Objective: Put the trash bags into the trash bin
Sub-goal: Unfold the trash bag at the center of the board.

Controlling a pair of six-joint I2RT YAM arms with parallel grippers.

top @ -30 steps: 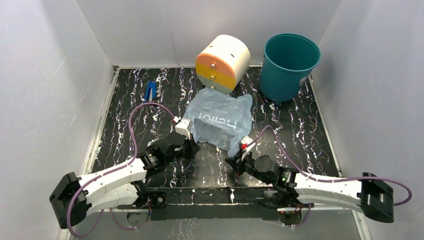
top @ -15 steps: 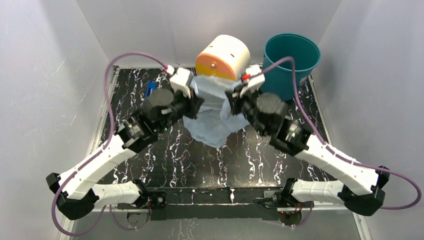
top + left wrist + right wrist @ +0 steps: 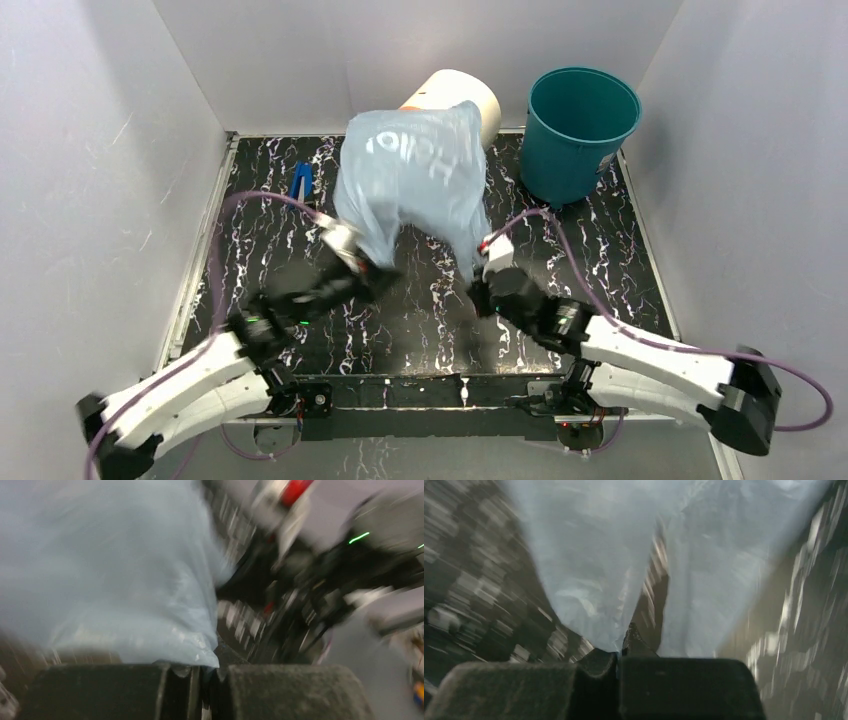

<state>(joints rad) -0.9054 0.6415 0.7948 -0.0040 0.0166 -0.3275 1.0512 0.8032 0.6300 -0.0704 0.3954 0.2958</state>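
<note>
White walls box in the black marbled table (image 3: 430, 320), and above it the left claw (image 3: 365, 270) and right claw (image 3: 476, 288) are each pinched shut on a lower edge of the trash bag (image 3: 415, 180). I'd worry the thin film slips from a pinch, or the swollen bag catches the cream-and-orange drum (image 3: 470, 90) behind it before reaching the teal trash bin (image 3: 575, 165) off to its right. It hangs puffed with air, translucent light blue and crinkly, with white lettering near the top.

trash bag (image 3: 410, 175) ballooned upward, left claw (image 3: 374, 274) and right claw (image 3: 478, 297) lowered
</note>
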